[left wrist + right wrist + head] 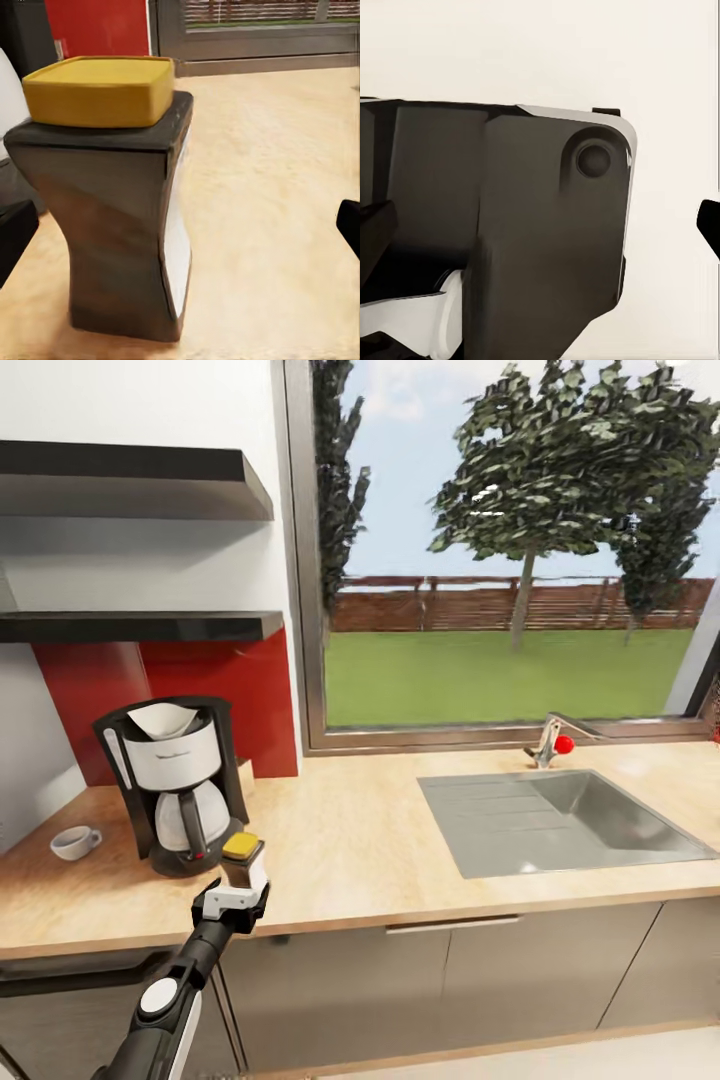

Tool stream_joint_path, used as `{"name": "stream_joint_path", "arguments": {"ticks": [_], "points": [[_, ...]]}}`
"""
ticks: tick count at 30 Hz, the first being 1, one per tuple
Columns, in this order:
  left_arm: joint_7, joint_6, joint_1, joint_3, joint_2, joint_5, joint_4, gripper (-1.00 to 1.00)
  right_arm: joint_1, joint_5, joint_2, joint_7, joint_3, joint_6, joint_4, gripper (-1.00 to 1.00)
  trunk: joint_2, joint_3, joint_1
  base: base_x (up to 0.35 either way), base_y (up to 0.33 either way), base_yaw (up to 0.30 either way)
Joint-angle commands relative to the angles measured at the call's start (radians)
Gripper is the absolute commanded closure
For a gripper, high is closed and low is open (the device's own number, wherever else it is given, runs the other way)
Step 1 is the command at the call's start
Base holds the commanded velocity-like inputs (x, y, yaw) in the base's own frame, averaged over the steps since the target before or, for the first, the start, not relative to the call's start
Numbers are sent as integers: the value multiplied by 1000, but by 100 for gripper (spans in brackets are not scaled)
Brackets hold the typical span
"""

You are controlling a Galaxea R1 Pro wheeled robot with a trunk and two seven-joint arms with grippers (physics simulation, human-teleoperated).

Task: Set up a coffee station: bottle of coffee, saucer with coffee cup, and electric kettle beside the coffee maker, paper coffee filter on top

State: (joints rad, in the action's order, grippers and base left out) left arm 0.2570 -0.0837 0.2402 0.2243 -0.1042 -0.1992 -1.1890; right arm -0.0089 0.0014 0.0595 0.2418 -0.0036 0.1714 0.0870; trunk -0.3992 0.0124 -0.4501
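Note:
The black and white coffee maker (175, 780) stands at the left of the wooden countertop (350, 850), and a white paper filter (165, 718) sits in its top. Left of it, a white coffee cup (75, 842) rests directly on the counter. The dark coffee bottle with a yellow lid (243, 860) stands upright on the counter just in front and to the right of the maker. My left gripper (235, 900) is open at the bottle (112, 202), its fingers (15, 240) spread wide on either side. My right gripper (540, 232) is open, facing a dark robot part.
A steel sink (560, 820) with a faucet (548, 740) is set into the counter at the right. Two dark wall shelves (140, 625) hang above the coffee maker. A large window runs behind the counter, and cabinet fronts lie below its front edge.

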Motion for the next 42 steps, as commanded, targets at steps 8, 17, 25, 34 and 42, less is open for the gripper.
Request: {"name": "stream_joint_path", "arguments": {"ticks": [8,17,25,34,42], "points": [[7,-7,1,5,-2,-10,0,-100,0,0,0,4,0,3,-1,-100,-1,0,0,-139,-81,0],[7,-8,-27,7,-2,-8,0,-100,0,0,0,4,0,3,-1,-100,-1,0,0,-8,-4,0],[6,-85,-167,7,-2,-2,-2,-100,0,-1,0,4,0,3,0,-100,-1,0,0,0,0,0],[5,-203,-315,45,-2,17,-3,-100,0,0,-4,4,0,3,29,-100,-1,0,0,0,0,0],[7,-230,-381,123,-1,16,34,-100,0,0,-5,4,-1,5,35,-100,-1,0,0,0,0,0]]}}
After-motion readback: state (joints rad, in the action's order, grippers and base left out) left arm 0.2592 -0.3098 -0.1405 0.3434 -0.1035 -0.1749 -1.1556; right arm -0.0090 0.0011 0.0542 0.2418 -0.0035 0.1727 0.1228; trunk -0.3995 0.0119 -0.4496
